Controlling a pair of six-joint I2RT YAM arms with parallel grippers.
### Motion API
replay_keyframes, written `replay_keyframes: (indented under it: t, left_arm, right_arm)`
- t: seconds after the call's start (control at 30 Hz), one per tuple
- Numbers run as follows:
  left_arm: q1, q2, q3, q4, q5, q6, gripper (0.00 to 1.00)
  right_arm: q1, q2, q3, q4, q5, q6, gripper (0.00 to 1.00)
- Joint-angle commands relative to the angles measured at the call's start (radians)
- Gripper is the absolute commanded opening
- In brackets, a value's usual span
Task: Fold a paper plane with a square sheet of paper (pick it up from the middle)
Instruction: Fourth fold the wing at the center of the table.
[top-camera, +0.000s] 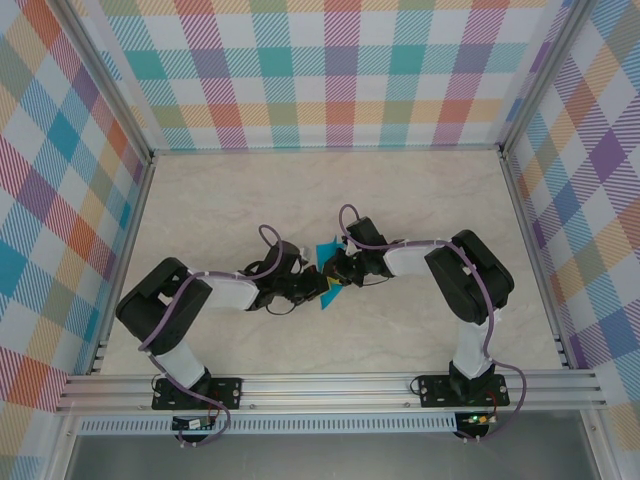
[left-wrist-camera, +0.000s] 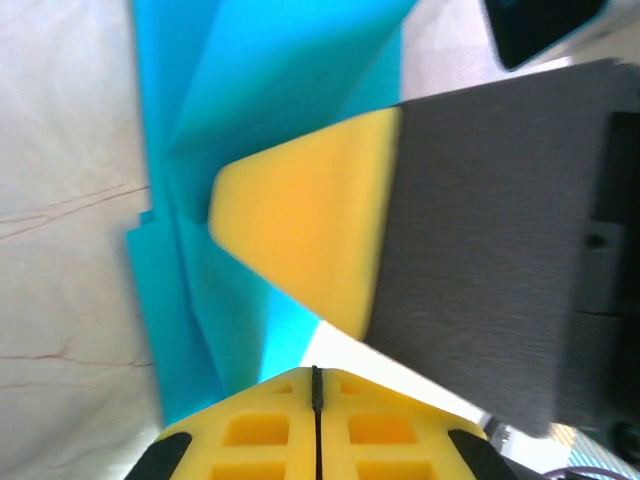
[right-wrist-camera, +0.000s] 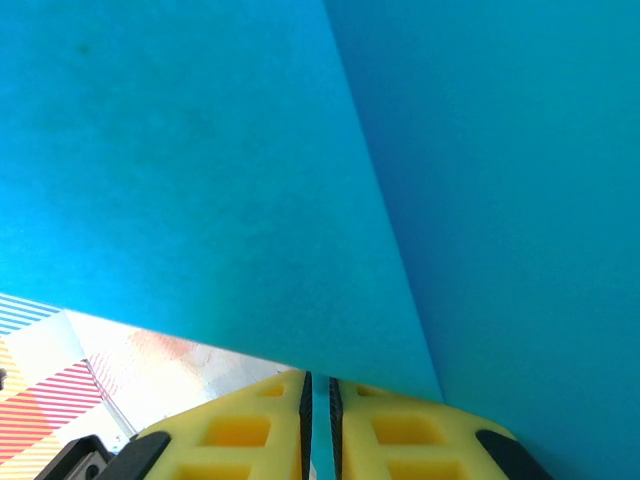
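The teal-blue sheet of paper is folded, with layered creases, and sits at mid-table between the two arms; one pointed end pokes out towards the near side. In the right wrist view the paper spreads wide with a diagonal crease, and my right gripper is shut on its edge, a teal strip showing between the yellow pads. In the left wrist view my left gripper is shut with nothing between its pads, beside the creased paper. The right gripper's yellow finger presses on the paper there. From above, the left gripper and right gripper nearly touch.
The pale marble-patterned table is walled by checked panels on the left, back and right. An aluminium rail carrying both arm bases runs along the near edge.
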Motion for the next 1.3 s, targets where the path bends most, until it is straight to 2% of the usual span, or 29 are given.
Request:
replay_keyframes:
  t: [0.0, 0.5, 0.73, 1.0, 1.17, 1.27]
  left_arm:
    - [-0.013, 0.014, 0.017, -0.037, -0.043, 0.027, 0.06]
    - [-0.027, 0.023, -0.014, -0.155, -0.057, 0.089, 0.06]
    - [-0.032, -0.076, -0.059, -0.243, -0.119, 0.119, 0.06]
    - [-0.053, -0.198, -0.008, -0.236, -0.1, 0.134, 0.09]
    - [-0.06, -0.156, 0.039, -0.193, -0.044, 0.124, 0.11]
    - [-0.064, -0.107, 0.047, -0.154, -0.046, 0.102, 0.11]
  right_arm:
    - [-0.002, 0.045, -0.011, -0.094, 0.034, 0.006, 0.16]
    - [-0.003, 0.047, -0.014, -0.097, 0.036, 0.004, 0.16]
    - [-0.003, 0.045, -0.019, -0.098, 0.037, 0.004, 0.16]
    - [-0.003, 0.044, -0.018, -0.1, 0.039, 0.004, 0.16]
    - [-0.003, 0.048, -0.015, -0.099, 0.038, 0.006, 0.16]
    - [-0.003, 0.048, -0.014, -0.096, 0.035, 0.008, 0.16]
